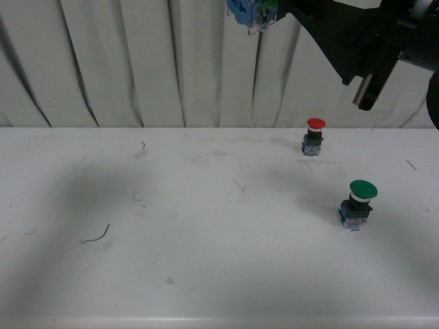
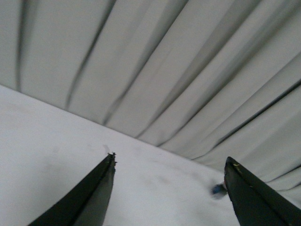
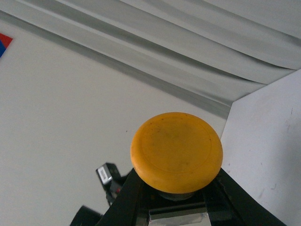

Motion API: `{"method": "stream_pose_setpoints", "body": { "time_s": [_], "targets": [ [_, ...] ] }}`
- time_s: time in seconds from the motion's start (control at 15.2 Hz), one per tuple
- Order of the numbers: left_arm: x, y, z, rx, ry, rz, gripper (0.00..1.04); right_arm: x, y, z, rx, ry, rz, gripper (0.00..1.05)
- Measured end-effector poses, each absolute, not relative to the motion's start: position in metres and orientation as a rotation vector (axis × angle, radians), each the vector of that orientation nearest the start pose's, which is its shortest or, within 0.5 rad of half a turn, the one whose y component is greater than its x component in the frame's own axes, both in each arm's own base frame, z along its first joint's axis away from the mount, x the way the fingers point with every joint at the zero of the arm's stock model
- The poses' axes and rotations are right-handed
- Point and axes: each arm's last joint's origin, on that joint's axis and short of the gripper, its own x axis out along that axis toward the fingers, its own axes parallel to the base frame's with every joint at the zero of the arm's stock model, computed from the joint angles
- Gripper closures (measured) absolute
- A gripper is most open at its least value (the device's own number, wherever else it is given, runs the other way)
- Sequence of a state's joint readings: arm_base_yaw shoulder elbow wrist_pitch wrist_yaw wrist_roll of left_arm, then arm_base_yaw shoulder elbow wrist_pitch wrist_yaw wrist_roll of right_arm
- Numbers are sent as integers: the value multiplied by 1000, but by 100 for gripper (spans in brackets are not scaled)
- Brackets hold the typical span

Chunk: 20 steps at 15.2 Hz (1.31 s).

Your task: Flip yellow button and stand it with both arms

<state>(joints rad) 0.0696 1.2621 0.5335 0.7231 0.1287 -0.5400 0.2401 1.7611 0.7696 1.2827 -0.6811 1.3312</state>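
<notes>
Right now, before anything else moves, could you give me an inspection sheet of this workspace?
Surface: white table, scuffed, with faint marks.
Job's things: yellow button held in the air, gripped below its cap.
Clutter: red button and green button standing upright; dark wire scrap.
Grippers: right pincer shut on the yellow button; left pincer open, empty.
Cables: nothing seen.
Surroundings: pleated white curtain behind the table.
</notes>
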Motion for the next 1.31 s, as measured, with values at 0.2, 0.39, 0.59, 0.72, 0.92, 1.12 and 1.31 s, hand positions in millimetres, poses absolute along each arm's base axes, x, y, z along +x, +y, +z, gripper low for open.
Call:
{"method": "stream_pose_setpoints", "body": {
  "time_s": [0.2, 0.39, 0.59, 0.72, 0.92, 1.12, 1.31],
  "targets": [
    [173, 0, 187, -18, 14, 2, 103, 332, 86, 221, 1157, 314, 930, 77],
    [162, 0, 183, -18, 10, 0, 103, 332, 86, 221, 1160, 307, 923, 77],
    [152, 0, 179, -18, 10, 0, 103, 332, 86, 221, 1163, 301, 916, 77],
    [144, 0, 175, -18, 12, 0, 103, 332, 86, 221, 1165, 299, 914, 77],
    [136, 0, 165, -18, 14, 0, 103, 332, 86, 221, 1164, 300, 914, 77],
    [130, 0, 168, -17, -2, 0, 103, 333, 86, 220, 1165, 302, 914, 77],
    [124, 0, 169, -17, -2, 0, 103, 333, 87, 220, 1165, 304, 912, 78]
  ]
}}
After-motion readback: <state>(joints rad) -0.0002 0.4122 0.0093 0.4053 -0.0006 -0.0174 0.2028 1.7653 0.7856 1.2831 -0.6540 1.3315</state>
